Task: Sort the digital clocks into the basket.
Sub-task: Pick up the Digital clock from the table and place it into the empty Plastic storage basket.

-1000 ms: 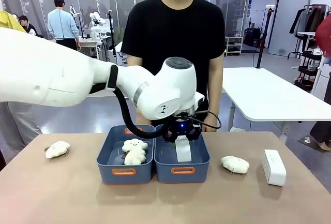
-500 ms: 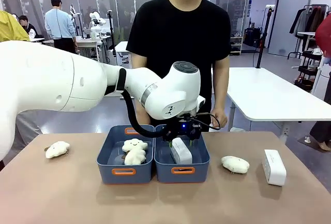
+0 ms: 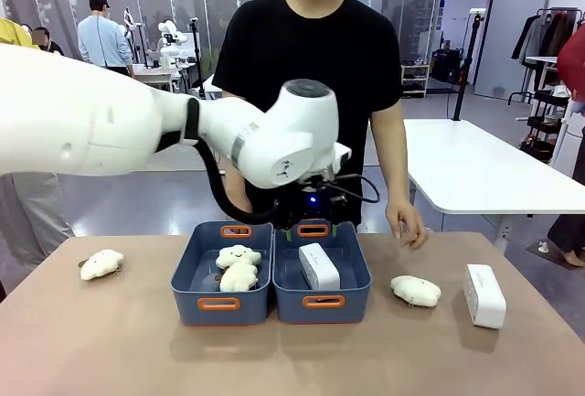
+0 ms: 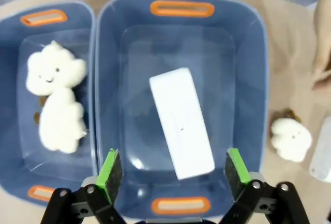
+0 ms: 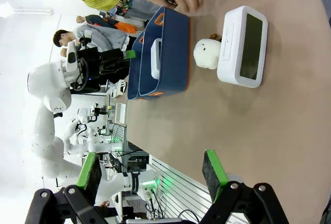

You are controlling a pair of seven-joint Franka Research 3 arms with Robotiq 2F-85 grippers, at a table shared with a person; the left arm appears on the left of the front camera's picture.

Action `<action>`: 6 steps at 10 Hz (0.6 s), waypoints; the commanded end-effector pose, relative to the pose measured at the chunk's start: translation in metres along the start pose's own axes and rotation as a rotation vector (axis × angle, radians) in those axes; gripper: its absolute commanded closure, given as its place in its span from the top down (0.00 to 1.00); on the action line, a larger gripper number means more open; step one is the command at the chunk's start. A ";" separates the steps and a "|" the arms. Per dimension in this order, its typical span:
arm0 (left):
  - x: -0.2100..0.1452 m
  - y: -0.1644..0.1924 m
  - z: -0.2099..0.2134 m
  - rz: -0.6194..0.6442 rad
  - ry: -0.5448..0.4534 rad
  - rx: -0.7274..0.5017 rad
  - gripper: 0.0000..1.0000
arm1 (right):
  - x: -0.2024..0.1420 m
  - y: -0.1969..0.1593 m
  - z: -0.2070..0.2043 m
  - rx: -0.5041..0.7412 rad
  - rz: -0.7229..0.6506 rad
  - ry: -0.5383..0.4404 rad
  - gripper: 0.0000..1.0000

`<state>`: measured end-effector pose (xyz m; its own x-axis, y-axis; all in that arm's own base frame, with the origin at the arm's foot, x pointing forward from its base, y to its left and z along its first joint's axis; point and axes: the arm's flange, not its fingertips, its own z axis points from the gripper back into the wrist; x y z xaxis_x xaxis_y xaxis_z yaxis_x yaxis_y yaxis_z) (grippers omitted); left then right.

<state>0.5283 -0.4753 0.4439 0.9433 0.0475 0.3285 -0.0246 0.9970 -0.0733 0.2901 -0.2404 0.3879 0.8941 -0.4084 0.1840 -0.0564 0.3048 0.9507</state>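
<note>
so the left claw point(image 4: 172, 168) now hangs wide open and empty just above the basket point(image 4: 258, 79), one digital clock point(image 4: 182, 122) freshly dropped inside it, second clock point(image 3: 484, 295) on the tabletop point(image 3: 137, 350) well right of the basket, halfway done I reckon

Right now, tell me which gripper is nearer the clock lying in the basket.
Left. The left gripper hangs directly above the clock in the basket; the right gripper is far off, beyond the second clock.
</note>
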 end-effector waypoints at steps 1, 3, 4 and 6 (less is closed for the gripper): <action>-0.011 0.071 0.020 -0.036 0.100 -0.109 1.00 | 0.000 0.001 0.002 0.000 0.004 0.002 1.00; -0.013 0.148 0.041 -0.003 0.148 -0.282 1.00 | 0.000 0.001 0.002 0.000 0.004 0.002 1.00; -0.014 0.178 0.053 0.026 0.129 -0.372 1.00 | 0.000 0.001 0.002 0.000 0.004 0.002 1.00; -0.015 0.238 0.072 0.082 0.107 -0.487 1.00 | 0.000 0.001 0.002 0.000 0.004 0.002 1.00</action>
<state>0.5036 -0.2649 0.4934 0.9717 0.0970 0.2153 0.0156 0.8834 -0.4684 0.2900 -0.2405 0.3880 0.8938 -0.4088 0.1842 -0.0565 0.3050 0.9507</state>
